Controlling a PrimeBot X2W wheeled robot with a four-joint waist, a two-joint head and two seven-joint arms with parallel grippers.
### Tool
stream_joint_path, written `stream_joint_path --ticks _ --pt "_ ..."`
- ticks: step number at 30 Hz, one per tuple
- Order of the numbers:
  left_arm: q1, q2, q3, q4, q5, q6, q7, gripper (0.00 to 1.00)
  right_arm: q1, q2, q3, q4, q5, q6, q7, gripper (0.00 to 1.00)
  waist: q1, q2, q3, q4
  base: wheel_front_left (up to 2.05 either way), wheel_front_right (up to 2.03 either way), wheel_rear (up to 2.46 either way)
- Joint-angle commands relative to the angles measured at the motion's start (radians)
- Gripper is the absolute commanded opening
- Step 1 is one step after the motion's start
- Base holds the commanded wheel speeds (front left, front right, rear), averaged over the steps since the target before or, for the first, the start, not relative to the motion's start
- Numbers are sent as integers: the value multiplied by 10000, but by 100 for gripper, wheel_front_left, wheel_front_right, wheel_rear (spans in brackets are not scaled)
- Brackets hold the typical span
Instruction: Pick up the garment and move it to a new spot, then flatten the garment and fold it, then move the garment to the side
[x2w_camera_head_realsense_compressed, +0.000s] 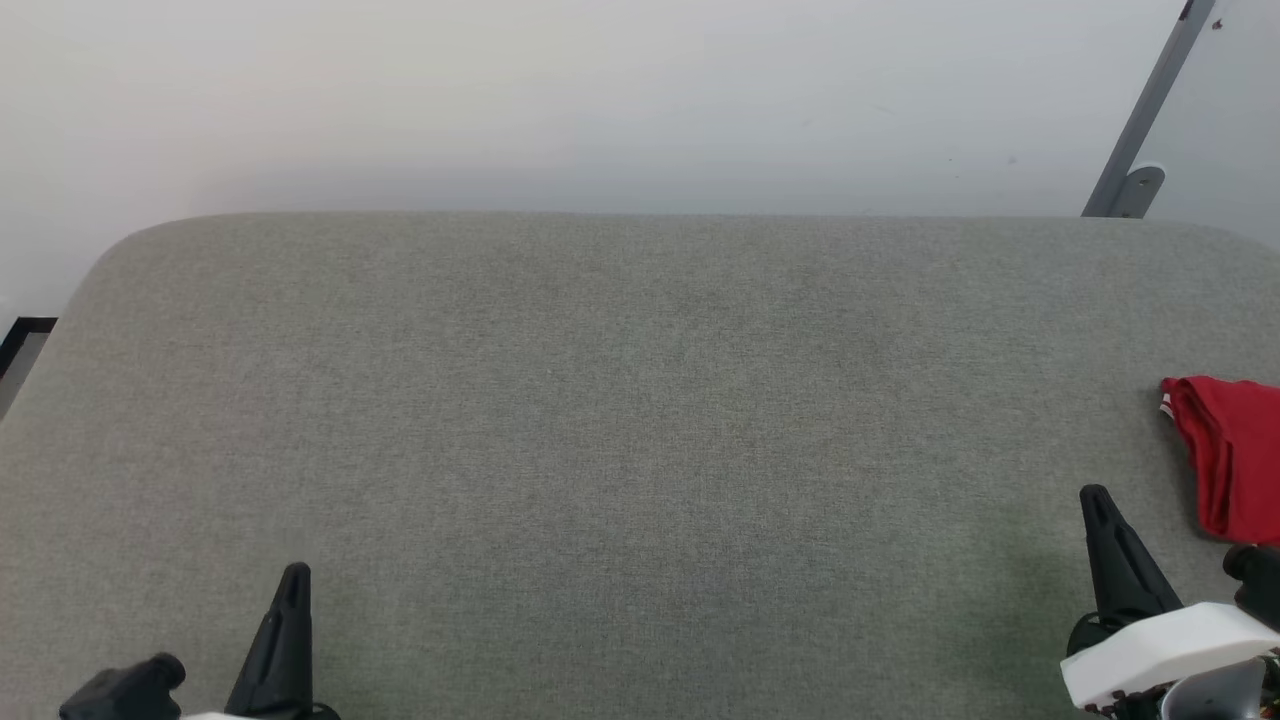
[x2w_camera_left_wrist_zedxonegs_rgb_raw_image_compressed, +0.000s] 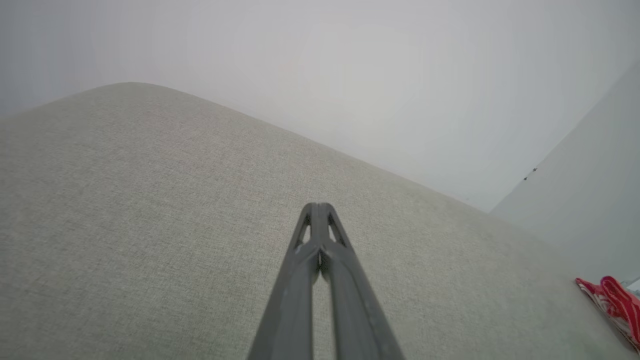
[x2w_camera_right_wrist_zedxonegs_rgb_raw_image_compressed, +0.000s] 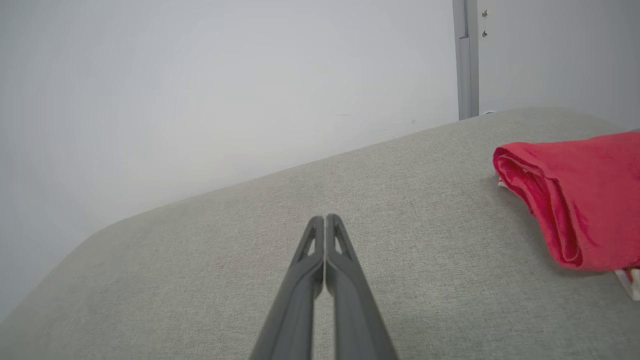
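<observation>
Looks like the last step: folded garment (x2w_camera_head_realsense_compressed: 1235, 460) parked at the tabletop (x2w_camera_head_realsense_compressed: 640, 450) right edge. Both pairs of jaws pressed together, empty. Calls next only for holding clear.

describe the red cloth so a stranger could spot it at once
Start at the wide grey fabric-covered surface below the pale wall. At its right side, just past the right gripper, lies a folded-over red fabric garment. It is the one bright red thing on the plain grey cloth, with white trim at one edge.
</observation>
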Motion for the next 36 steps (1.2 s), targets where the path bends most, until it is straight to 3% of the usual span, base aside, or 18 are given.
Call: stream_joint_path --ticks 1,36 --pt "-347 70 100 -101 -349 4 64 0 -300 -30 -63 -140 330 -2 68 0 0 0 0 -8 0 0 0" --pt "-1354 -500 532 531 -4829 -13 1345 0 -781 487 -217 274 5022 -9 867 0 0 0 12 -286 0 0 0"
